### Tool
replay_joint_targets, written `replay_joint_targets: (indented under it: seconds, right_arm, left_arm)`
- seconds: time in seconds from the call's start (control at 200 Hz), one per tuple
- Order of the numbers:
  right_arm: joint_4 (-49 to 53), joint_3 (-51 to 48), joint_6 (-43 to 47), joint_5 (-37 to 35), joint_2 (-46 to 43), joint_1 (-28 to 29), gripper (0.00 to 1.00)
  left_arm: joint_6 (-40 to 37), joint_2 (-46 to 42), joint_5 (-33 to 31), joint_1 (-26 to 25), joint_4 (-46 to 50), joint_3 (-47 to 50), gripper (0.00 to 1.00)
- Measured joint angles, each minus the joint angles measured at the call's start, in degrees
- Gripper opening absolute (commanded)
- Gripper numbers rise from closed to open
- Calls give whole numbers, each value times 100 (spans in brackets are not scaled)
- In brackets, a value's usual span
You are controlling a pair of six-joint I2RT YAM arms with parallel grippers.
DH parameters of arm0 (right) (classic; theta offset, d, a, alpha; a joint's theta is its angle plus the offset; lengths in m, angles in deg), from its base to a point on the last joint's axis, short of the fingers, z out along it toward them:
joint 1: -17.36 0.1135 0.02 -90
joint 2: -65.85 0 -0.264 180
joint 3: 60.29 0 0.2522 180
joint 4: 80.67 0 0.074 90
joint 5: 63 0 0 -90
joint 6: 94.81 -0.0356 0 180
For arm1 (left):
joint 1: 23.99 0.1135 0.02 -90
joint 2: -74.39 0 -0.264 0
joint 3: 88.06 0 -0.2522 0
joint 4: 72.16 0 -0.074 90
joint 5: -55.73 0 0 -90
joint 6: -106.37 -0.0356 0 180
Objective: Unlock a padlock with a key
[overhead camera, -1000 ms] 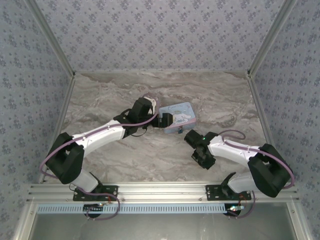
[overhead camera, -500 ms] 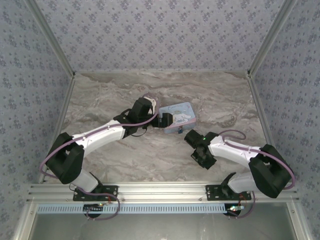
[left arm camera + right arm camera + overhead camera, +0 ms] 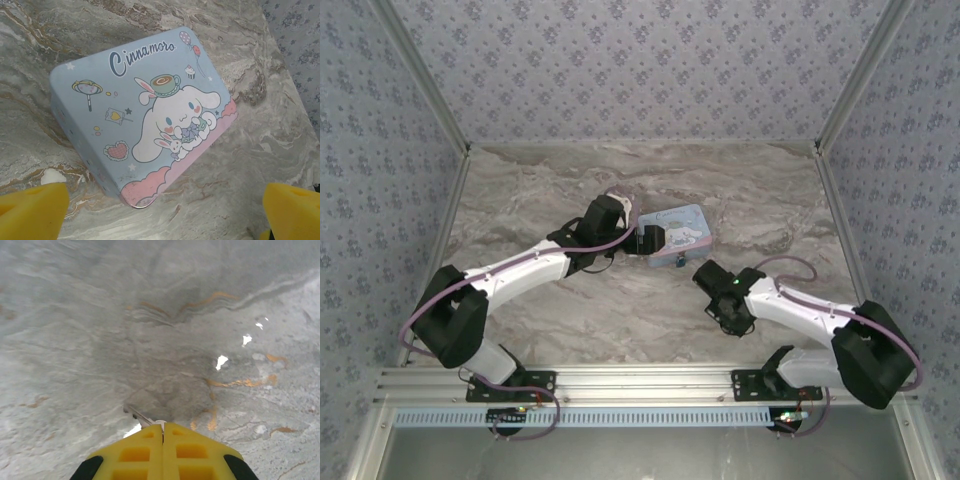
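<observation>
Right gripper [image 3: 162, 428] has its yellow fingers pressed together, pinching the key [image 3: 141, 417]. The thin silvery blade pokes out toward 10 o'clock, low over the marble table [image 3: 90, 315]. Left gripper [image 3: 650, 241] stands spread wide at the cartoon tin [image 3: 150, 100], gripping nothing. What looks like the padlock [image 3: 677, 263], a teal speck, sits at the tin's 6 o'clock edge in the top view, well apart from the key. The key is in hand; carrying it over, inserting and turning it are not yet done.
</observation>
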Motion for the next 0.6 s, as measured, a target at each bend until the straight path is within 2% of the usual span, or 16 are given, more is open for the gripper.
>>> replay_joint_targets:
  seconds: [0.375,0.6]
  right_arm:
    - [-876,-164,1576,-380,-1410,37,0]
    - [-1670,-302,2739,-258,-2337,-81,0]
  left_arm:
    - [304,-308,-7,0,-61,70,100]
    - [896,-546,170,96,-361,428,99]
